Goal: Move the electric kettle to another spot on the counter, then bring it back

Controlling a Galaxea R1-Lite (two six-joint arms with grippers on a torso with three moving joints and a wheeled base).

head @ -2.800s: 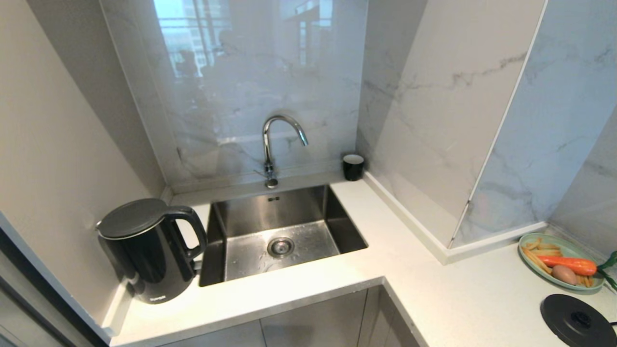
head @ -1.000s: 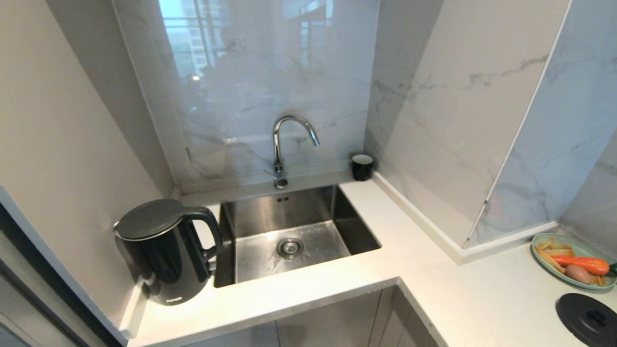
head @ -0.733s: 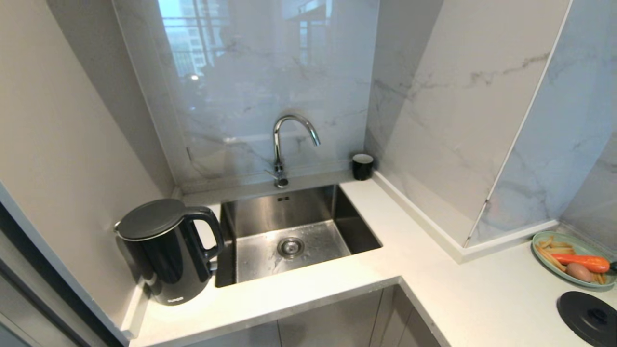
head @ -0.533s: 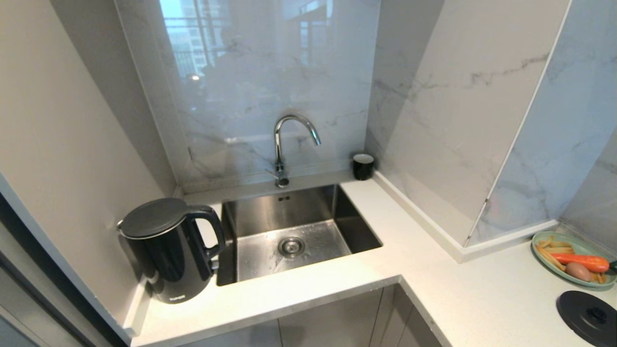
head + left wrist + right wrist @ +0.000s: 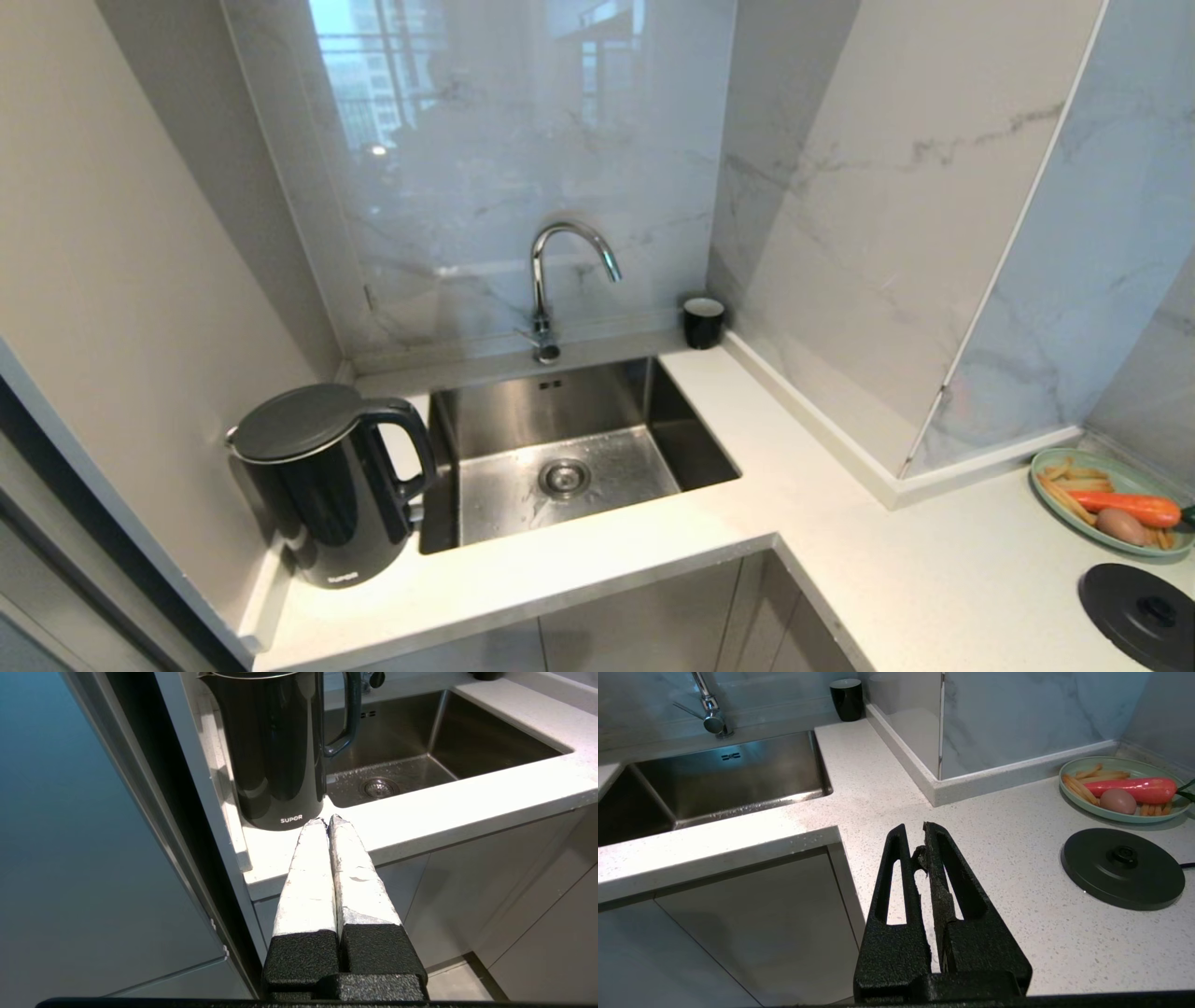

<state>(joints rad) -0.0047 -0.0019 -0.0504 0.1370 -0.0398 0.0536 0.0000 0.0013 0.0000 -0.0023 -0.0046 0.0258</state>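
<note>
The electric kettle (image 5: 327, 485), glossy black with a flat grey lid and loop handle, stands upright at the left end of the counter (image 5: 579, 569), beside the sink and close to the side wall. In the left wrist view the kettle (image 5: 275, 751) rises just beyond my left gripper (image 5: 327, 820), which is shut and empty and hovers before the counter's front edge (image 5: 444, 812). My right gripper (image 5: 917, 833) is shut on nothing, above the counter (image 5: 994, 835) past the corner. Neither arm shows in the head view.
A steel sink (image 5: 569, 467) with a tap (image 5: 546, 280) lies right of the kettle. A small black cup (image 5: 702, 322) stands in the back corner. At the far right are a flat black disc (image 5: 1144, 616) and a green plate of vegetables (image 5: 1106, 504).
Since the earliest frame the whole head picture has slid a little to the right, so the camera moved. The kettle keeps its place by the sink. Over the last second nothing shifts.
</note>
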